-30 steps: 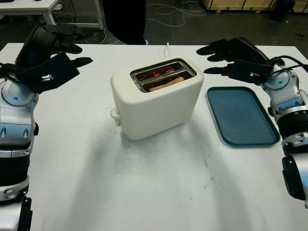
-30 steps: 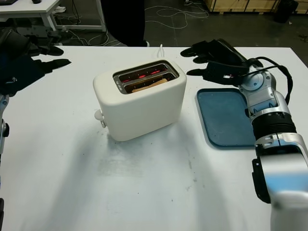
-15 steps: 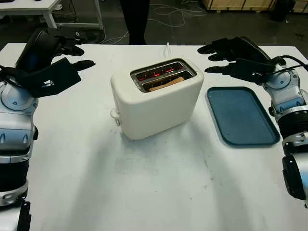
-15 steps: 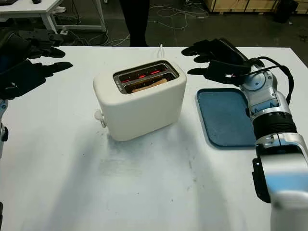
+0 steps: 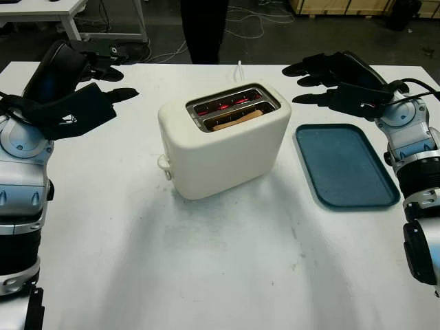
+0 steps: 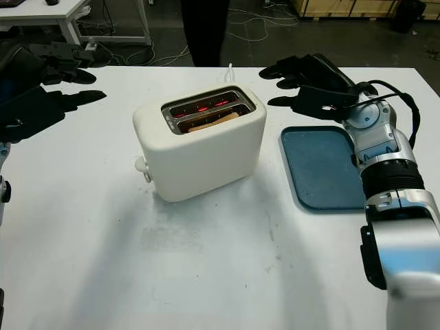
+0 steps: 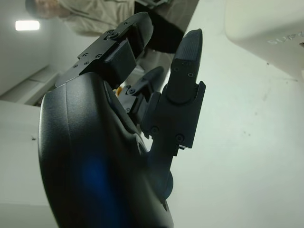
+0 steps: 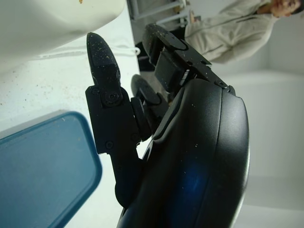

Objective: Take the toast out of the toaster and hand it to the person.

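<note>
Tabletop [image 5: 206,275] lies bare across the near half, leaving wide room from 5 to 7 o'clock. Mid-table stands the cream toaster [image 5: 223,141], its slots glowing red, with the toast [image 5: 237,120] sunk in the nearer slot. At 3 o'clock a blue tray [image 5: 346,165] sits near the right edge. Left hand [image 5: 75,96] hovers at 10 o'clock, holding nothing. Right hand [image 5: 340,82] hovers at 2 o'clock past the tray's far rim, likewise unloaded. Beyond the far edge a person [image 5: 204,27] stands at 12.
</note>
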